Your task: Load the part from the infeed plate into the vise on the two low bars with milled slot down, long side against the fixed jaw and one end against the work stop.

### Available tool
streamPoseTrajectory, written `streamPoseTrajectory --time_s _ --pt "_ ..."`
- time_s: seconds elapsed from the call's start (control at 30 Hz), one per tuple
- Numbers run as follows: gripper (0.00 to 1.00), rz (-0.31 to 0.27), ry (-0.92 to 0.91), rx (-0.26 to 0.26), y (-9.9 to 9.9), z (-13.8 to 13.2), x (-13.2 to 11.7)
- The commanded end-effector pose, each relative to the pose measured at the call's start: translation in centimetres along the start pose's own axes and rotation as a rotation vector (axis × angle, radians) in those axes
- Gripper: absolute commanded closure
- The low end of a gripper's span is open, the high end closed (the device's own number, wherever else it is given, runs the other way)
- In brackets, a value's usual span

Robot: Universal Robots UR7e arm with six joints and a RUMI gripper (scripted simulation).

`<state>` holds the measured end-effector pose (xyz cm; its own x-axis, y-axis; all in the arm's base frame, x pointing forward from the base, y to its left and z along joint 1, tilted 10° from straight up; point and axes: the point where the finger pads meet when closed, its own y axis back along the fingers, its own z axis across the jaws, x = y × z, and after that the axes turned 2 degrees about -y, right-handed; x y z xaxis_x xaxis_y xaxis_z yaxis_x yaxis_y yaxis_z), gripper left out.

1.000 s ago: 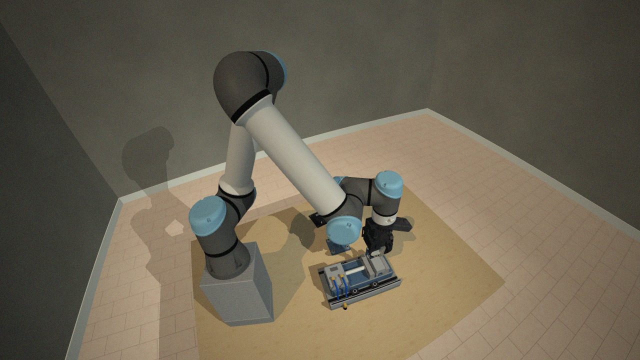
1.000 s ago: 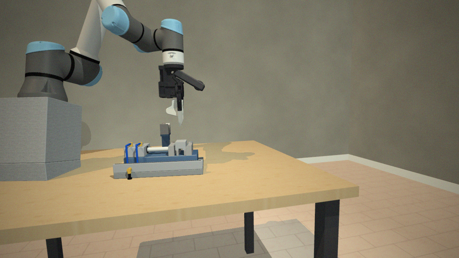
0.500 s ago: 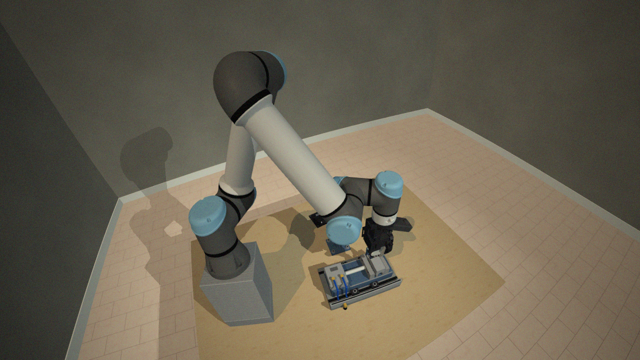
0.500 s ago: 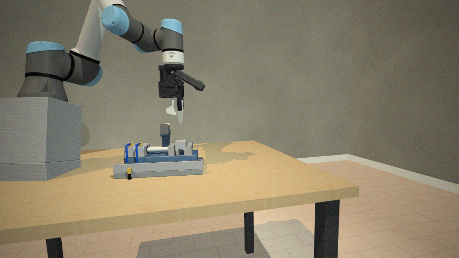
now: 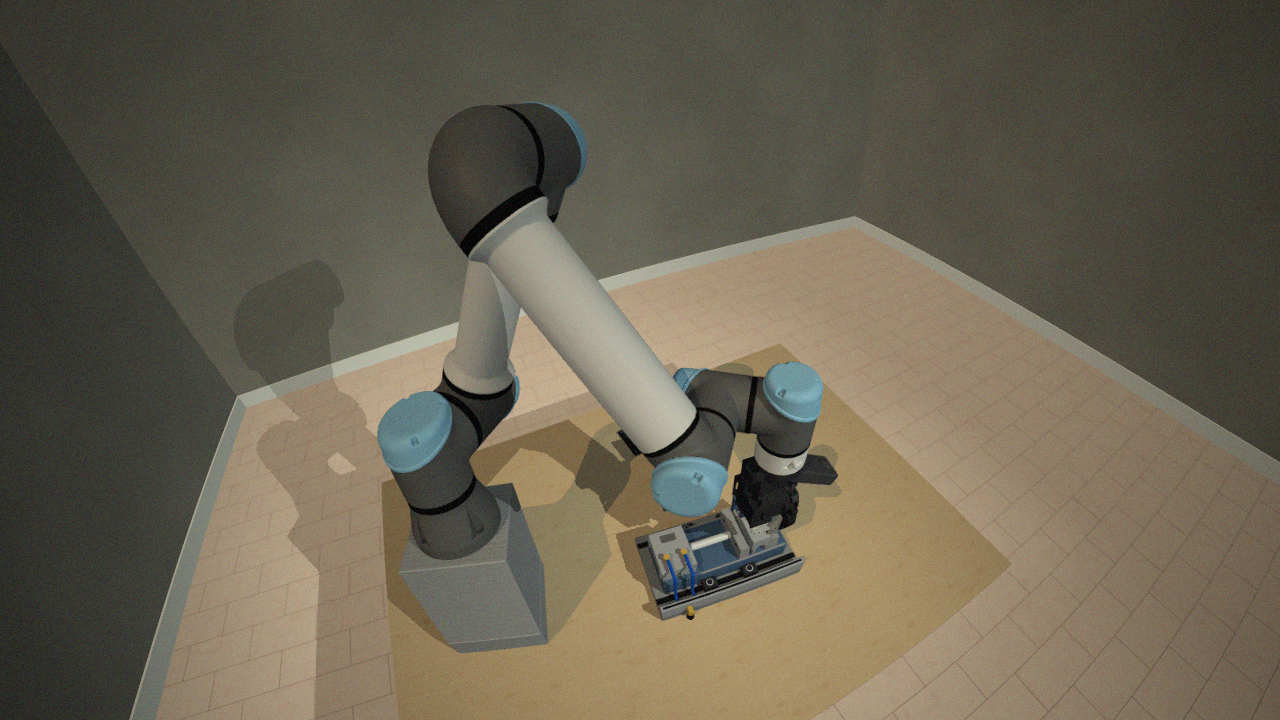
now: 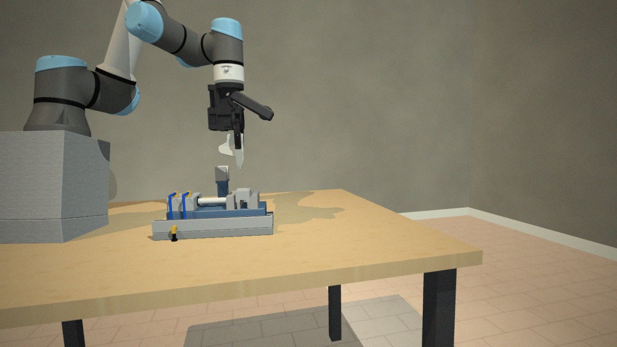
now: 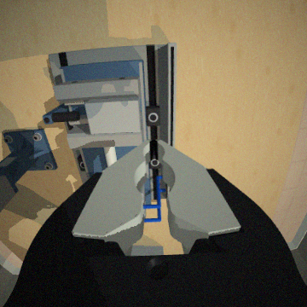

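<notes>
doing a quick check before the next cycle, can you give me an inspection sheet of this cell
surface: wooden table, carries the vise and the arm's grey pedestal
job's things: vise open; a light grey block lies between its jaws, one end towards the dark work stop; contact and slot side cannot be told
clutter: nothing seen
grippers: hand shut and empty, above the vise, fingers pointing down
cables: two blue hoses on the vise's cylinder end, well apart from the hand
surroundings: grey walls, tiled floor, no people seen
</notes>
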<state>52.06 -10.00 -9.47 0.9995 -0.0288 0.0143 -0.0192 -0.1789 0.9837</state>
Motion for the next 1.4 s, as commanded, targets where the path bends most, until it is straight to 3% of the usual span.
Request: streamPoseTrajectory --time_s 0.0,1.37 --pt "1.00 0.002 0.004 -0.001 0.05 0.29 0.15" --pt "1.00 -0.001 0.005 0.000 -0.55 0.13 0.05"
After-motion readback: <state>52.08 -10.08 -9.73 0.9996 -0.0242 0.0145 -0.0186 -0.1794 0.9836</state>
